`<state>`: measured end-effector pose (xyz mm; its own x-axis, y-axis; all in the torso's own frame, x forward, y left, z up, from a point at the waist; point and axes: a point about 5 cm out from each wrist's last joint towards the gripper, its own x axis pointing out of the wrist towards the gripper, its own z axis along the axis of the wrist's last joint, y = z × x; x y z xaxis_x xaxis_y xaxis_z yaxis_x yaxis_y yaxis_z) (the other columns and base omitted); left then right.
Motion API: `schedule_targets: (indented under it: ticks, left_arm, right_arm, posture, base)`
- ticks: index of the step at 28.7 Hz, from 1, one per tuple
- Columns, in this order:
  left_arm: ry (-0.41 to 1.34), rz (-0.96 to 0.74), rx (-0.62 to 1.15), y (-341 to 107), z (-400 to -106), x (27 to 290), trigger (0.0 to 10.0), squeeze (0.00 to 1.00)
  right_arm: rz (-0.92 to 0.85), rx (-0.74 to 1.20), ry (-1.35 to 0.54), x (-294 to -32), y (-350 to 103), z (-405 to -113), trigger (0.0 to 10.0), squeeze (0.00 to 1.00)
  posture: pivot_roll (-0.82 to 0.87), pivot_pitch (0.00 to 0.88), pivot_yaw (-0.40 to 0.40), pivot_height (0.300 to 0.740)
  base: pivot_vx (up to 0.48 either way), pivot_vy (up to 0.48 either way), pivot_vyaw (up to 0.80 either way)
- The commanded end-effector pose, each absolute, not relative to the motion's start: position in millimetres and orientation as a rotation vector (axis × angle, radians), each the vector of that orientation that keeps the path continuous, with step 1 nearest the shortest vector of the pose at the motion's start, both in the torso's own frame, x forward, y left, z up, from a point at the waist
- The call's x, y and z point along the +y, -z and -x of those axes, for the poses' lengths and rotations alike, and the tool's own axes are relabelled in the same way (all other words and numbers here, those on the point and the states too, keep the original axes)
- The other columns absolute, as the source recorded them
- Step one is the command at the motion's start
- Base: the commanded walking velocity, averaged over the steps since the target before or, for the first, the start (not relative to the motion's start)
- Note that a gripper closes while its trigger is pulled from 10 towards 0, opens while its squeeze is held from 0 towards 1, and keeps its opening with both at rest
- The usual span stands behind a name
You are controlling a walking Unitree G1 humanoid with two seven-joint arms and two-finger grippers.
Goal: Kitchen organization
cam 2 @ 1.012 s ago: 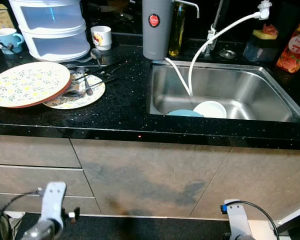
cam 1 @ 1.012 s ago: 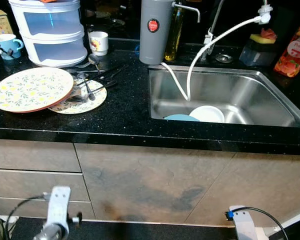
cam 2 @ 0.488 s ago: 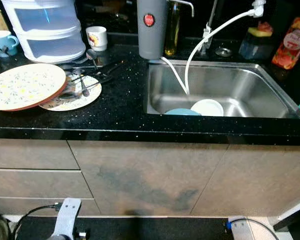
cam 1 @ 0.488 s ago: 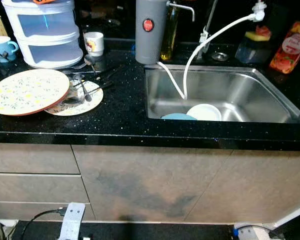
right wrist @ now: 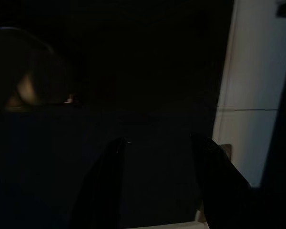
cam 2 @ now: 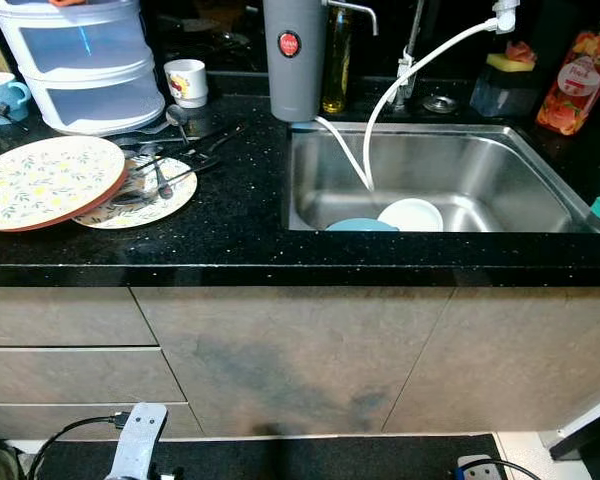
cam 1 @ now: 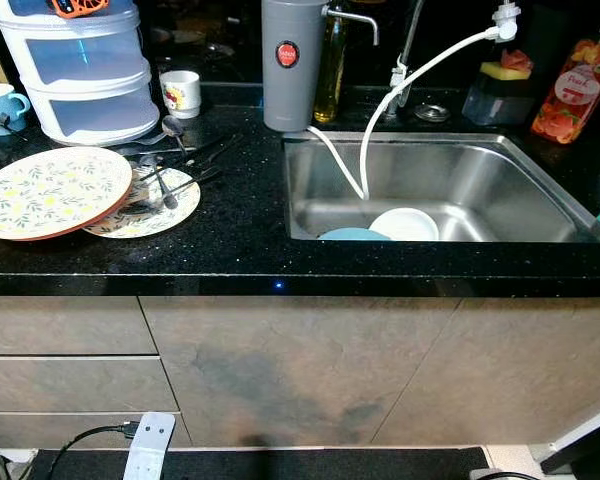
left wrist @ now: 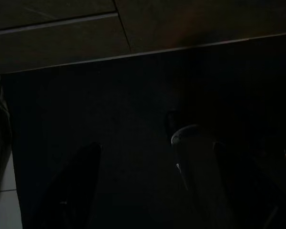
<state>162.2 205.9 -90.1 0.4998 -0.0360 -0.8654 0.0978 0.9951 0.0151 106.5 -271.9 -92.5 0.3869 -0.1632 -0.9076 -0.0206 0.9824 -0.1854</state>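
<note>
A large floral plate [cam 1: 52, 192] lies on the black counter [cam 1: 240, 230] at the left, overlapping a smaller floral plate [cam 1: 170, 205] that carries dark cutlery [cam 1: 165, 180]. In the steel sink [cam 1: 540, 190] sit a white bowl [cam 1: 404, 224] and a blue dish [cam 1: 352, 234]. A white mug [cam 1: 181, 93] and a blue mug [cam 1: 0, 103] stand at the back. My left arm [cam 1: 150, 445] hangs low before the cabinet. In the dark left wrist view, my left gripper [left wrist: 157, 191] is open above the floor. My right gripper [right wrist: 157, 176] is open too, holding nothing.
White plastic drawers [cam 1: 75, 70] stand at the back left, with a grey dispenser [cam 1: 292, 62] and an oil bottle [cam 1: 330, 70] beside the sink. A white hose [cam 1: 400, 90] dips into the basin. A sponge holder [cam 1: 495, 90] and a red bottle [cam 1: 570, 90] stand at the back right.
Both arms have sunk toward the bottom edge of the eye views. The camera has shifted slightly; plates, cutlery and dishes have not moved.
</note>
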Motion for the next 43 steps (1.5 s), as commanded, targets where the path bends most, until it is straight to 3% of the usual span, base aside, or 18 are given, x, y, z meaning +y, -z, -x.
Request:
schedule_targets:
  ticks: [1, 15, 43]
  left_arm:
    - [0.094, -0.066, 1.068, 92.9, -157.7, 201.6, 10.0, 0.00]
    - [0.109, -0.061, 1.064, 92.9, -158.4, 198.7, 10.0, 0.00]
    - [0.113, -0.053, 1.047, 90.3, -164.5, 198.7, 10.0, 0.00]
  right_arm:
    - [0.184, 1.173, 0.083, -264.8, 94.9, -106.9, 10.0, 0.00]
    - [0.170, 1.196, 0.041, -230.9, 107.9, -91.6, 10.0, 0.00]
    - [0.164, 1.187, 0.067, -238.9, 104.7, -98.2, 10.0, 0.00]
  posture:
    - [-0.07, 0.000, -0.007, 0.740]
    - [-0.07, 0.018, -0.012, 0.740]
    - [-0.07, 0.018, -0.002, 0.740]
  base:
    - [0.000, 0.000, 0.00]
    - [0.000, 0.000, 0.00]
    - [0.000, 0.000, 0.00]
